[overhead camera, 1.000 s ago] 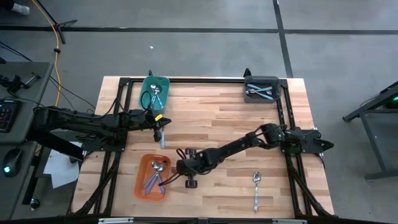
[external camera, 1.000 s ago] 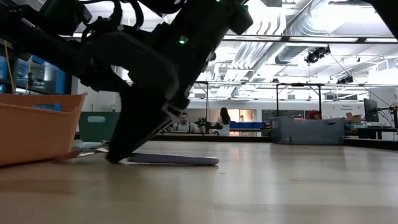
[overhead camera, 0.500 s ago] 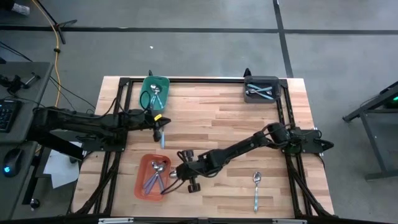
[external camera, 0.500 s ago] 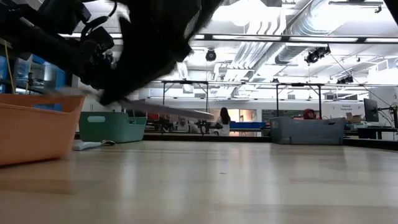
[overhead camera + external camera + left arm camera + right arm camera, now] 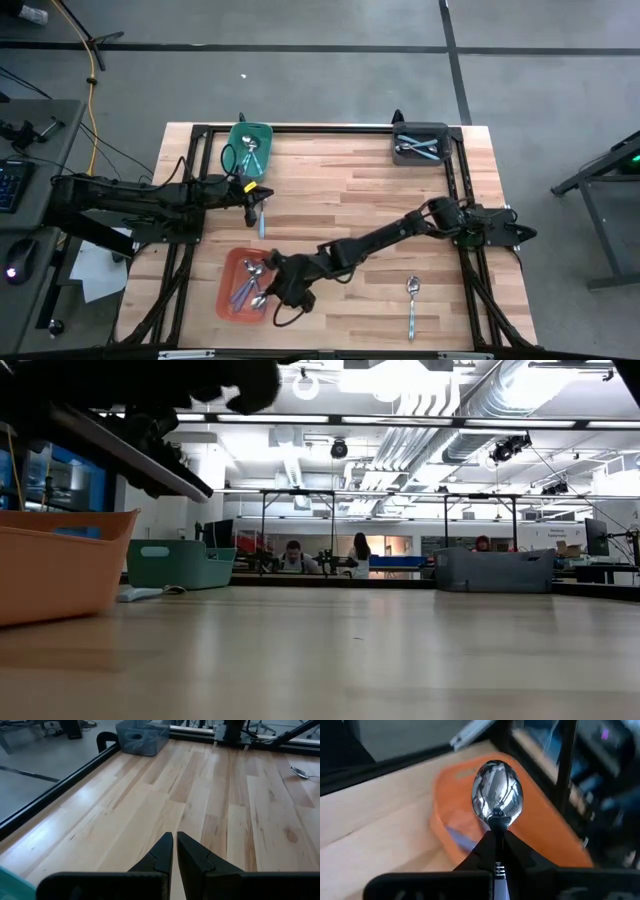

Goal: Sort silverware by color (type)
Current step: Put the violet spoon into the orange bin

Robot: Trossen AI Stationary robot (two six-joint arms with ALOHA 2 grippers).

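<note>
While the right gripper (image 5: 496, 851) hangs by the near edge of the orange bin (image 5: 229, 296), its fingers are clamped on the neck of a spoon (image 5: 497, 795), bowl out over the bin. Risk: pinched at one narrow point, the spoon may swivel or slip and land on the table (image 5: 340, 190) if let go off the rim. Left gripper (image 5: 174, 851): closed, empty, beside the teal bin (image 5: 236, 135). One spoon (image 5: 411, 300) lies loose on the table, well apart.
</note>
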